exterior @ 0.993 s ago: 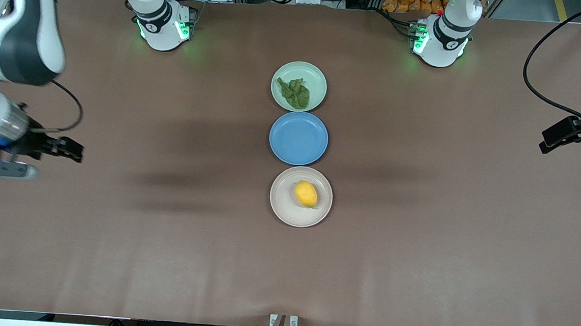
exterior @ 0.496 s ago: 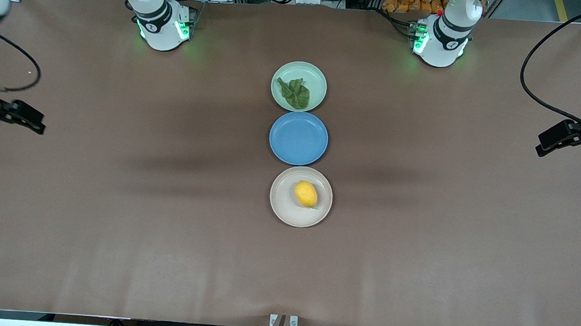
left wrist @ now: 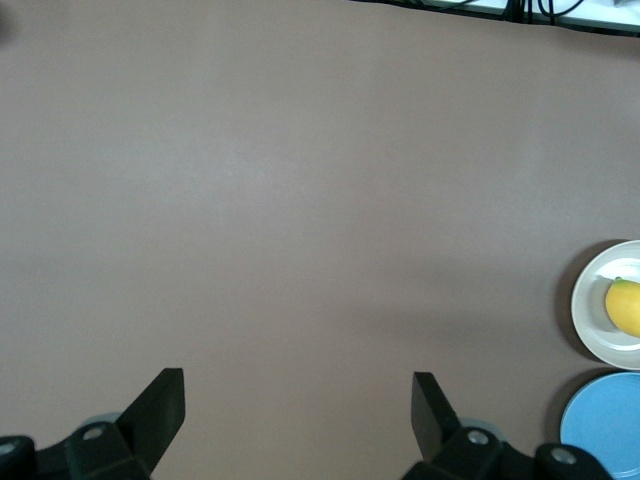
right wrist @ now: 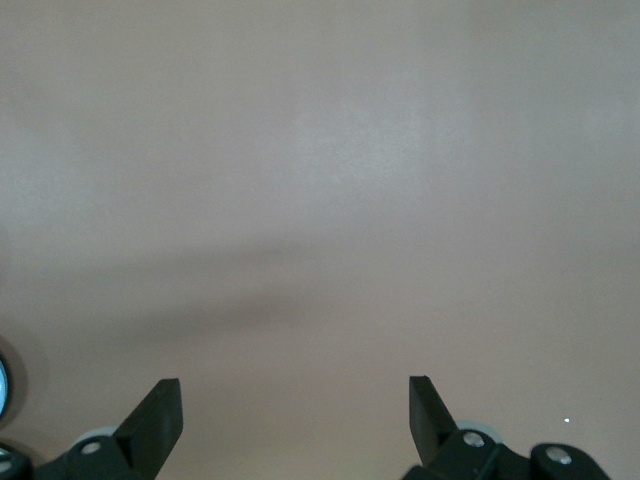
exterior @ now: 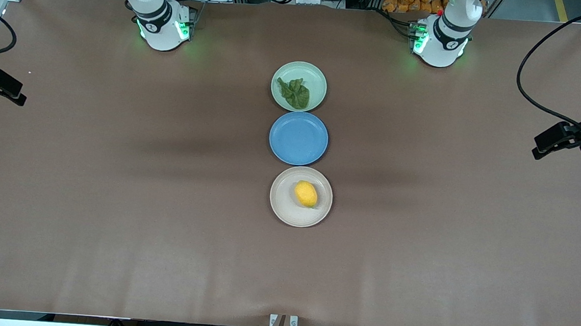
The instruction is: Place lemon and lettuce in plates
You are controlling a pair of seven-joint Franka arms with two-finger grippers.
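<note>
Front view: no legible writing.

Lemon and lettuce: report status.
Left pincer and right pincer open, empty, over bare table ends. Lemon on beige plate, lettuce on green plate. Nothing in the way.

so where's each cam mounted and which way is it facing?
Front: high across the table, facing both bases; shows the mint plate with lettuce, blue plate, beige plate with lemon, left gripper, right gripper.
Left wrist: looks down on table, beige plate with lemon and blue plate at the right edge; own open fingers.
Right wrist: same, but table with just a sliver of blue plate; own open fingers.
Shared: front and left wrist both show lemon, beige and blue plates.
</note>
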